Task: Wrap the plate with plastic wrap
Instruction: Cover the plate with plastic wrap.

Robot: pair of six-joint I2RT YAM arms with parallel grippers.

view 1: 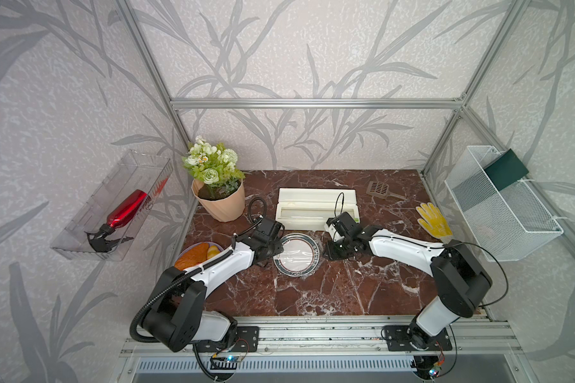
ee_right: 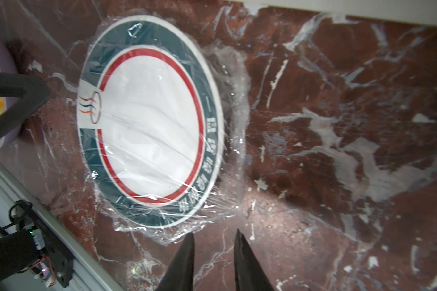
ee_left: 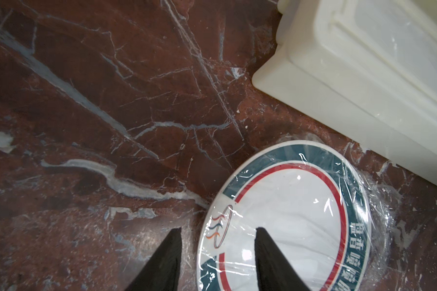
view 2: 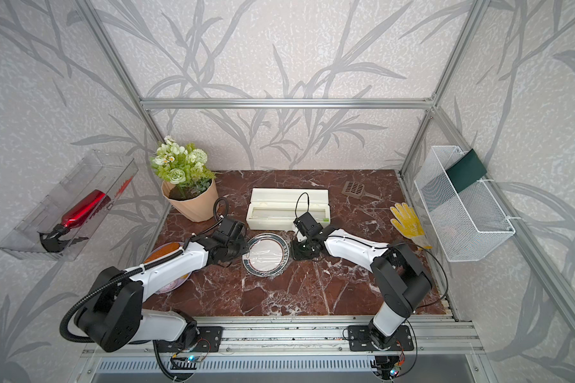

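The plate [view 1: 297, 254] lies midway on the table [view 1: 312, 298], covered by plastic wrap [ee_right: 231, 75]. The left gripper [ee_left: 218, 229], jaws apart, straddles the plate's left rim; the right gripper [ee_right: 215, 231], narrowly apart and empty, hangs just right. A white box [view 1: 316, 209] sits behind.

I see the red-brown marble desk [view 1: 312, 291] carrying a green-rimmed round white plate [view 1: 296, 272] under clear plastic film [view 1: 297, 253] at its centre. A cream rectangular dispenser box [view 1: 316, 199] sits behind it, and a peach flower pot [view 1: 221, 202] stands in the far-left corner. A purple plate [view 2: 171, 287] lies at the left edge, with a brown slotted scoop [view 1: 380, 189] and a yellow fabric glove [view 1: 434, 220] along the right.
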